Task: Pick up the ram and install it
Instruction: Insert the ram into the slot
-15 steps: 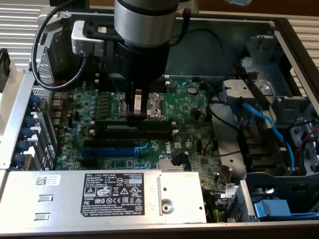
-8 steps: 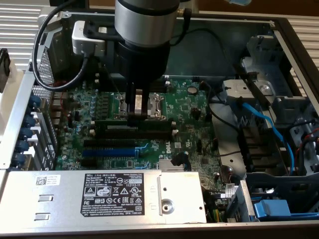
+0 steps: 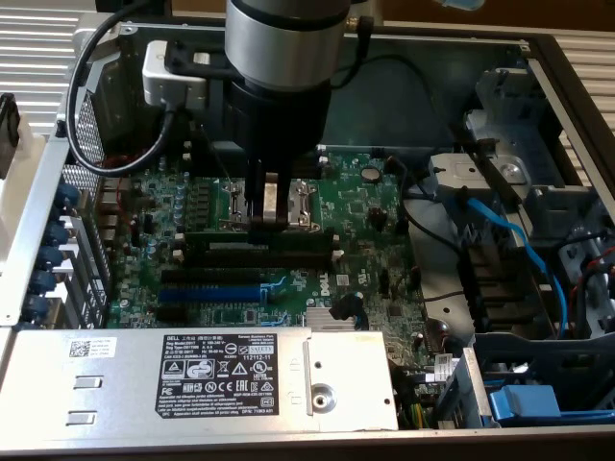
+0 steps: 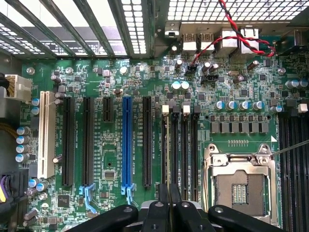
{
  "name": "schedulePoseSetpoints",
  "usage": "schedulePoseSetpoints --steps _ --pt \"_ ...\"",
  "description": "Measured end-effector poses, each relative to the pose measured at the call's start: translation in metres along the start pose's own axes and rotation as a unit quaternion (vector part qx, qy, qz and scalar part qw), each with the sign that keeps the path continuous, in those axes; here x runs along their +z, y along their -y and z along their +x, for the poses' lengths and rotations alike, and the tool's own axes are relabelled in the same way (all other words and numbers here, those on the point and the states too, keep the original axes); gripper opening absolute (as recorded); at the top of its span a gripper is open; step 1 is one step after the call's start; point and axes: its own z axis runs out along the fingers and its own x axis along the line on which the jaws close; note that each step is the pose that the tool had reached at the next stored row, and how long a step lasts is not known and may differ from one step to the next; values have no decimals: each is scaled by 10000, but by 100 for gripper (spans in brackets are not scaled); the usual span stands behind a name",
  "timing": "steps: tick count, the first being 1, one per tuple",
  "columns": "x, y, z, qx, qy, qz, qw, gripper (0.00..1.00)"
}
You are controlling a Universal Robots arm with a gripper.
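Observation:
The ram (image 3: 309, 233), a long dark-green stick, stands on edge along the black memory slots (image 3: 259, 252) near the middle of the green motherboard (image 3: 365, 206). My gripper (image 3: 270, 219) comes straight down on it, its fingers pinching the stick's top edge about midway along. From the wrist, the black fingertips (image 4: 158, 208) sit close together, so the gripper (image 4: 169, 195) is nearly shut right over the memory slots (image 4: 179, 145) with white end clips. Whether the stick is pressed fully into a slot I cannot tell.
A silver CPU socket (image 4: 240, 186) lies beside the memory slots. A blue expansion slot (image 4: 127, 140) and black ones run parallel. A grey power-supply housing (image 3: 192, 375) borders the exterior view's near edge. Blue cables (image 3: 509, 235) and drive bays are on its right. Red-black wires (image 4: 231, 29) cross the rear grille.

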Motion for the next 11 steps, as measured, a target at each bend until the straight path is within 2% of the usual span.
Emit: schedulePoseSetpoints --steps 11 --pt "-20 -4 1 -2 1 1 10000 12"
